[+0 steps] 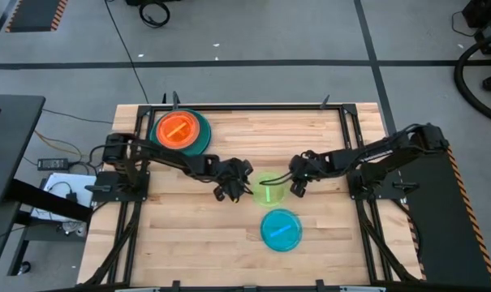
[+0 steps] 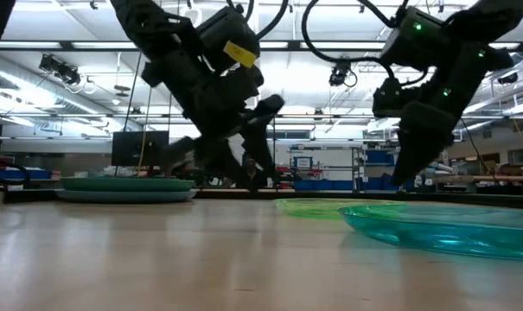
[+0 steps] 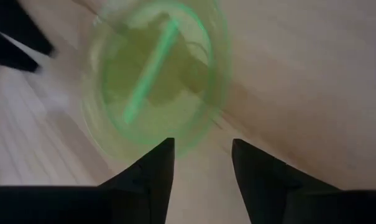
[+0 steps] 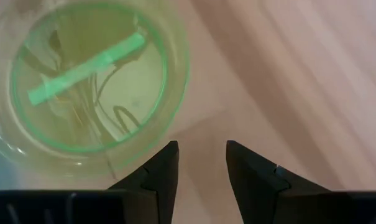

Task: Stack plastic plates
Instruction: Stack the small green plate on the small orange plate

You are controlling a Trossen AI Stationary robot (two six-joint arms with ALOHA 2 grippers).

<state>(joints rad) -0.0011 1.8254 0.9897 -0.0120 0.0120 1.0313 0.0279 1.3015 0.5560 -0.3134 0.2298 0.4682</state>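
A small translucent green plate [image 1: 269, 188] lies flat on the wooden table near its middle. My left gripper [image 1: 231, 190] is open just to the plate's left, and in the left wrist view its tips [image 3: 202, 155] stand at the rim of the green plate [image 3: 156, 74]. My right gripper [image 1: 298, 186] is open just to the plate's right, its tips [image 4: 200, 158] short of the green plate's rim [image 4: 88, 87]. A light blue plate [image 1: 281, 229] lies nearer the near edge. An orange plate [image 1: 178, 130] tops a stack on teal plates at the far left.
The stack [image 2: 127, 188] sits by the table's far-left corner inside a black frame rail [image 1: 253, 105] that runs around the tabletop. In the low view the light blue plate [image 2: 451, 226] is nearest, with the green plate [image 2: 330, 207] behind it. Bare wood lies on the right side.
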